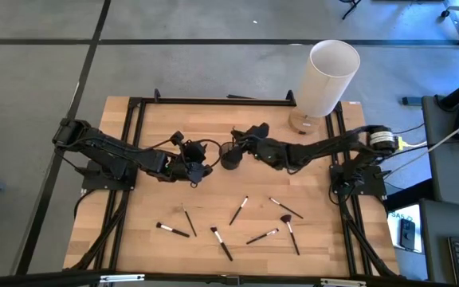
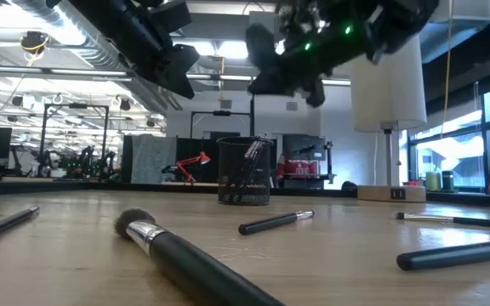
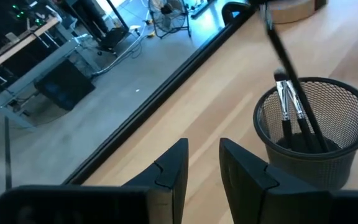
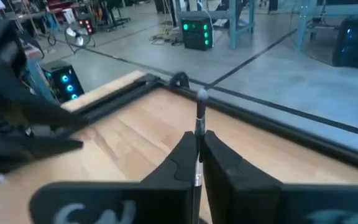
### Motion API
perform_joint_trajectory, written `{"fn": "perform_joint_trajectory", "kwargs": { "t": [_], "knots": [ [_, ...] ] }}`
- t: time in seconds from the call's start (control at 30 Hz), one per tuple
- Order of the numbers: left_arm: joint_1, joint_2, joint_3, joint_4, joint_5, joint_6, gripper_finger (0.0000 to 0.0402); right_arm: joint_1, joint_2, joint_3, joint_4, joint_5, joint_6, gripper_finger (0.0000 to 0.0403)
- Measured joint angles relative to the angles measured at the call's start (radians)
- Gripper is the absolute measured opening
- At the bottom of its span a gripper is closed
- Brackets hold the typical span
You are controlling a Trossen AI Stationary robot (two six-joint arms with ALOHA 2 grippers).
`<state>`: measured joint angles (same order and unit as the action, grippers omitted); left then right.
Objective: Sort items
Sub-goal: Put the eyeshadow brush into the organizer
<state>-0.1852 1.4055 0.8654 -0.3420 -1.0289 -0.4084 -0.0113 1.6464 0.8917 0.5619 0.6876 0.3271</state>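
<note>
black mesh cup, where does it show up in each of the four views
High view: black mesh cup, table middle, between both arms.
Low view: centre, standing on the table's far part.
Left wrist view: right side, brushes inside.
Right wrist view: not in it.
Shared landmark: tall white cylinder, behind the cup's right in the low view.

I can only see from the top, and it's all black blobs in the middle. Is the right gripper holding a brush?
Observer: Yes. Its wrist view shows the right gripper shut on a thin brush, with the tip sticking out past the fingers.
Operator: Is anything inside the black cup?
Observer: The left wrist view looks into the cup. It's wire mesh, and a few brushes stand in it.
Operator: What about the left gripper?
Observer: The left gripper is open with nothing between its fingers, close to the cup.
</note>
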Motion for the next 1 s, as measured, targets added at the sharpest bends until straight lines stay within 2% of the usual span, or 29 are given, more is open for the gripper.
{"fn": "perform_joint_trajectory", "kwargs": {
  "t": [0.27, 0.43, 0.63, 0.73, 0.87, 1.0],
  "knots": [
    [0.000, 0.000, 0.000, -0.018, 0.009, 0.000, 0.0086, 0.000, 0.045, 0.000, -0.024, -0.010, 0.058, 0.0083],
    [0.000, 0.000, 0.000, -0.029, 0.037, 0.001, 0.0086, 0.000, 0.004, 0.001, -0.072, -0.010, 0.062, 0.0122],
    [0.000, 0.000, 0.000, -0.034, 0.095, 0.001, 0.0086, 0.007, -0.108, 0.002, -0.261, -0.029, 0.058, 0.0129],
    [0.000, 0.000, 0.000, -0.045, 0.147, 0.001, 0.0086, 0.006, -0.201, 0.016, -0.488, -0.170, 0.083, 0.0130],
    [0.000, 0.000, 0.000, -0.059, 0.173, 0.000, 0.0086, 0.002, -0.282, 0.052, -0.865, -0.440, 0.286, 0.0130],
    [0.006, 0.000, 0.000, -0.027, 0.177, -0.003, 0.0086, 0.056, -0.271, 0.052, -1.115, -0.548, 0.462, 0.0127]
  ]
}}
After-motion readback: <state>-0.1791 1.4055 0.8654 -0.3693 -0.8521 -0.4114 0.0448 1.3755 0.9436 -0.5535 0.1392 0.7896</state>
